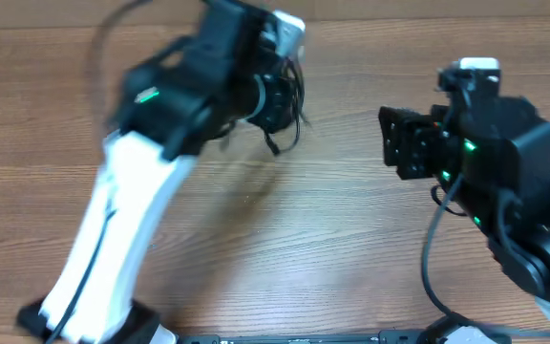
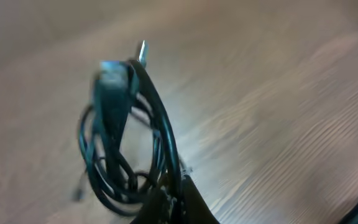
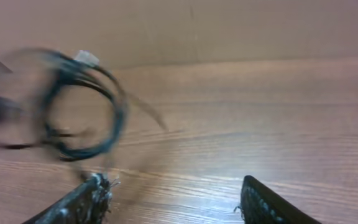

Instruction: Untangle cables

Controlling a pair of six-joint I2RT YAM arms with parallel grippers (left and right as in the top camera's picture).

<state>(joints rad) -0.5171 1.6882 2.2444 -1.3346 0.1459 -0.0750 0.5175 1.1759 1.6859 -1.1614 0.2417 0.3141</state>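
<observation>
The cables (image 2: 123,155) are thin black wires in a tangled coil with a small metal-tipped plug (image 2: 142,51) sticking up. My left gripper (image 2: 176,199) is shut on the coil and holds it above the wooden table; the view is motion-blurred. In the overhead view the left gripper (image 1: 280,100) sits at the top centre with wire loops (image 1: 292,134) hanging from it. In the right wrist view the coil (image 3: 79,106) hangs blurred at the left. My right gripper (image 3: 173,199) is open and empty, apart from the coil; overhead it (image 1: 394,143) faces left.
The wooden table (image 1: 304,248) fills the views. A thicker black cord (image 1: 430,258) runs from the right arm down to the front edge. The left arm's white link (image 1: 113,239) crosses the left side of the table.
</observation>
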